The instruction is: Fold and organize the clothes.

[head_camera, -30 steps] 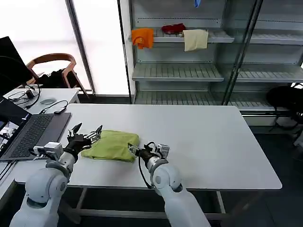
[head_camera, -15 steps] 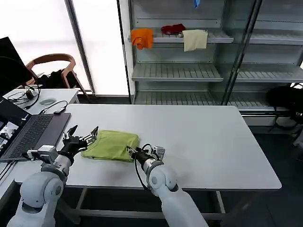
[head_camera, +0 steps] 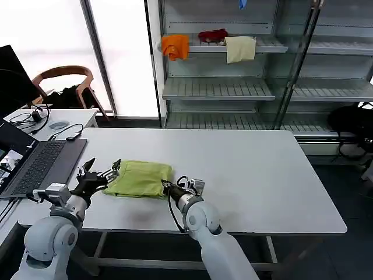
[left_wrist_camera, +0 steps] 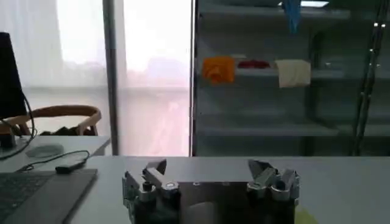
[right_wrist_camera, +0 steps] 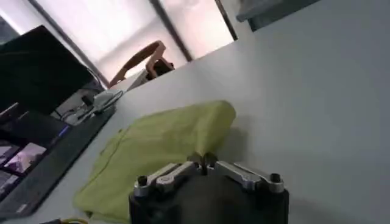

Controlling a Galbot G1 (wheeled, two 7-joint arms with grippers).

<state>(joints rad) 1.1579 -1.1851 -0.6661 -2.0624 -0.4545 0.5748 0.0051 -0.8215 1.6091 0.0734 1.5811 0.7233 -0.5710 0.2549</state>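
The clothes, a lime-green T-shirt [head_camera: 140, 177], lie folded into a flat rectangle on the white table [head_camera: 262, 169], toward its front left. My left gripper [head_camera: 104, 170] hovers at the shirt's left edge, open with nothing between its fingers; the left wrist view shows this gripper [left_wrist_camera: 208, 173] spread wide and a sliver of the shirt [left_wrist_camera: 304, 214] beside it. My right gripper [head_camera: 165, 186] sits low at the shirt's near right corner. In the right wrist view this gripper [right_wrist_camera: 205, 161] is shut, its tips meeting right at the edge of the shirt [right_wrist_camera: 164, 146]; they pinch the fabric there.
An open laptop [head_camera: 41, 166] lies at the table's left edge, close to my left arm. Behind the table a metal shelf unit holds an orange cloth [head_camera: 175, 45], a red item [head_camera: 213, 35] and a cream cloth [head_camera: 240, 48]. A wooden chair [head_camera: 64, 81] stands back left.
My left gripper has drawn back a little to the left, off the shirt's edge. My right gripper shifted slightly left, then back right at the near corner. The shirt has barely moved.
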